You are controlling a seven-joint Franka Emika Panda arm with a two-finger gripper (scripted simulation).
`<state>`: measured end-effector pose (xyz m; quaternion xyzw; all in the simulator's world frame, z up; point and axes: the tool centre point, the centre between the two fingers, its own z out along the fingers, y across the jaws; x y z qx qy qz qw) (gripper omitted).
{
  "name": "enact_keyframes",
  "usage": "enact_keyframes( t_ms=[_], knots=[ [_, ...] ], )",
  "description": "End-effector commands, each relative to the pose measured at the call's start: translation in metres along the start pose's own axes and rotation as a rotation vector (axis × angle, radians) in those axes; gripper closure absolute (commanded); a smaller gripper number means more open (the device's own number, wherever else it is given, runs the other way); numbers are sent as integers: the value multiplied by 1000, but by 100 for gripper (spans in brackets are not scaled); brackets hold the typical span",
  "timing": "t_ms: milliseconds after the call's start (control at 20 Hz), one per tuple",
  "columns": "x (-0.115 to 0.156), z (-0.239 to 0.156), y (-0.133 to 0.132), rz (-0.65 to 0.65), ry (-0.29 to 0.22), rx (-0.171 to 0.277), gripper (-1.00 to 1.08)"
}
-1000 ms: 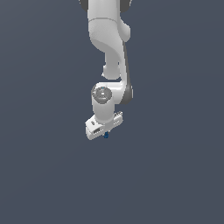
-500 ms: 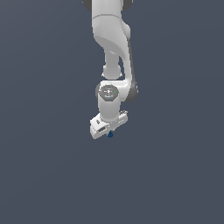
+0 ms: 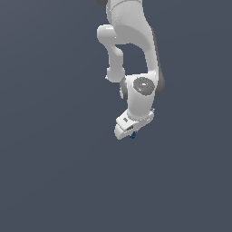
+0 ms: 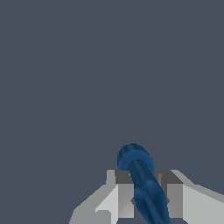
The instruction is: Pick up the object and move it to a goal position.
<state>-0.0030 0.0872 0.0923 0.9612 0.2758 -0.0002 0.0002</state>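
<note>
In the exterior view I see my white arm hanging over a plain dark grey surface, its gripper (image 3: 130, 132) pointing down with only a tiny dark blue speck, the object (image 3: 133, 135), peeking out at its tip, which I judge means it is being carried toward a goal that I cannot see marked anywhere. In the wrist view the object (image 4: 142, 183) turns out to be an elongated blue piece with a rounded end, pinched between the two grey fingers (image 4: 124, 192), a hold the exterior view is too small to show.
</note>
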Motion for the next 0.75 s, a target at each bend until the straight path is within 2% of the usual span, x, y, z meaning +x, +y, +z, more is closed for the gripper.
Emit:
enact_keyframes(
  t_ms=[0, 350, 700],
  knots=[
    [15, -12, -26, 0, 0, 0, 108],
    [46, -36, -73, 0, 0, 0, 108],
    [56, -43, -86, 0, 1, 0, 108]
  ],
)
